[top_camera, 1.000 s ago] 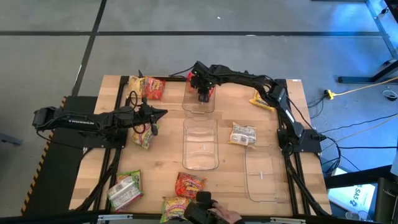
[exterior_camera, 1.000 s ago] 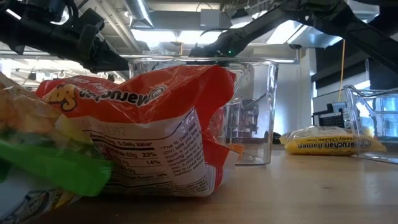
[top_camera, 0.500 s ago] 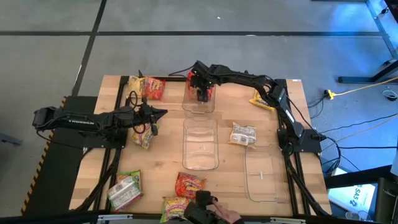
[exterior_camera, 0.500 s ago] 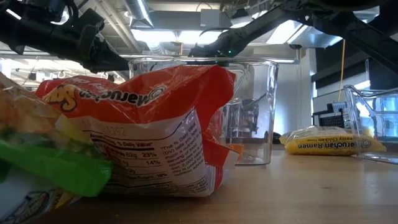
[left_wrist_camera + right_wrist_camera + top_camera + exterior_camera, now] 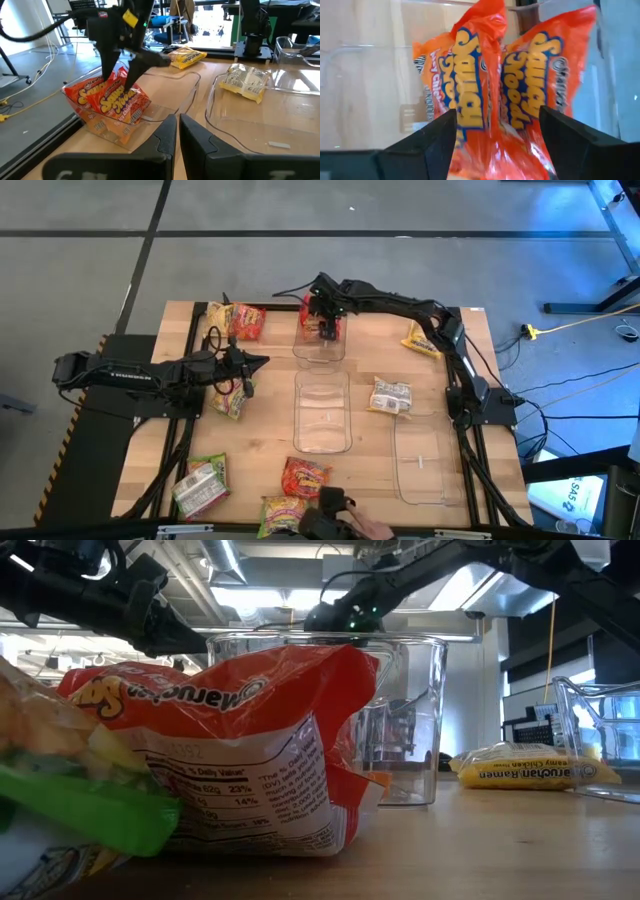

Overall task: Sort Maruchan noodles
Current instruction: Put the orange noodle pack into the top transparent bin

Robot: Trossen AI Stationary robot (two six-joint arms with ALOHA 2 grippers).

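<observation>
Two red Maruchan packets (image 5: 485, 95) stand on edge in the far clear bin (image 5: 320, 348), leaning on its wall (image 5: 107, 102). My right gripper (image 5: 322, 315) hangs open just above them, a finger on each side (image 5: 496, 115). My left gripper (image 5: 262, 361) is shut and waits left of the bins, over a green-yellow packet (image 5: 231, 396) that lies flat. More packets lie flat on the table: a yellow one (image 5: 420, 340), a pale one (image 5: 390, 395), two at the far left (image 5: 236, 320), and three near the front (image 5: 290, 490). My right gripper is rising with the tops of the two red packets (image 5: 520, 75) between its spread fingers (image 5: 437, 137). I cannot tell whether the fingers touch them. The packets rest in the bin.
A middle bin (image 5: 322, 442) and a right bin (image 5: 420, 480) lie toward the near side. A person's hand (image 5: 368, 528) and a dark object (image 5: 325, 518) are at the near edge. In the low view a red packet (image 5: 240, 755) fills the foreground.
My right gripper has risen a little and drawn toward the far edge over the far bin. More of the red packets now shows below it in the high view. The left arm has kept still.
</observation>
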